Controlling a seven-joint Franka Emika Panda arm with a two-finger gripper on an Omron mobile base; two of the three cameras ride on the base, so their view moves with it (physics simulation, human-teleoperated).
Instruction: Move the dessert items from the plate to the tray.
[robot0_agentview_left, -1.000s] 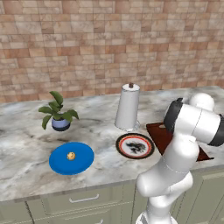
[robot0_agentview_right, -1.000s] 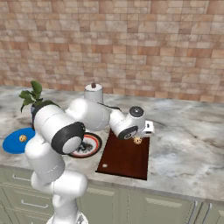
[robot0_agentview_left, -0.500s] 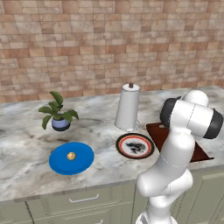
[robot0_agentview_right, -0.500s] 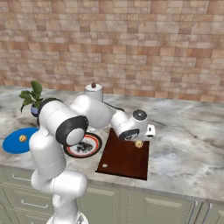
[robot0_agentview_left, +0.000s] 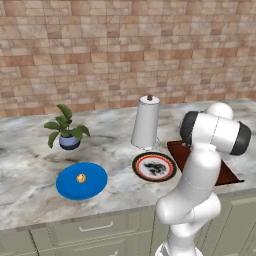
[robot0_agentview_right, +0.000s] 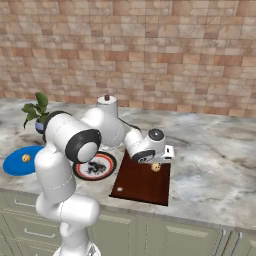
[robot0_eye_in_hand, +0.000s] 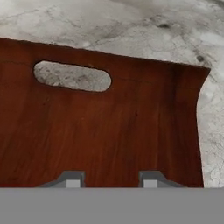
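While one of the two dessert items, a small golden-tan cookie (robot0_agentview_right: 156, 167), hangs just under the robot's hand above the far end of the tray (robot0_agentview_right: 142, 182), the other cookie (robot0_agentview_left: 80, 178) sits alone on the blue plate (robot0_agentview_left: 95, 186) at the left of the desk (robot0_agentview_left: 30, 170). From the right base view the fingers (robot0_agentview_right: 156, 165) point down over the reddish-brown board with the speckled lump pinched between them, so they look clamped on it, though the grip itself is too small to make out clearly. From the hand view the two dark tips stand over the wood grain, near the tray's oval handle slot (robot0_eye_in_hand: 72, 76), with marbled stone beyond the board's edge. The tray lies flat near the front edge of the desk, a pale dot (robot0_agentview_right: 119, 189) by its near corner. Just beside it, to the left, rests a round plate with a red rim and dark pattern (robot0_agentview_left: 154, 166). Behind that plate stands a tall pale canister with a dark knob (robot0_agentview_left: 146, 122), and farther left a potted plant (robot0_agentview_left: 66, 131) stands before the brick wall (robot0_agentview_left: 100, 50).
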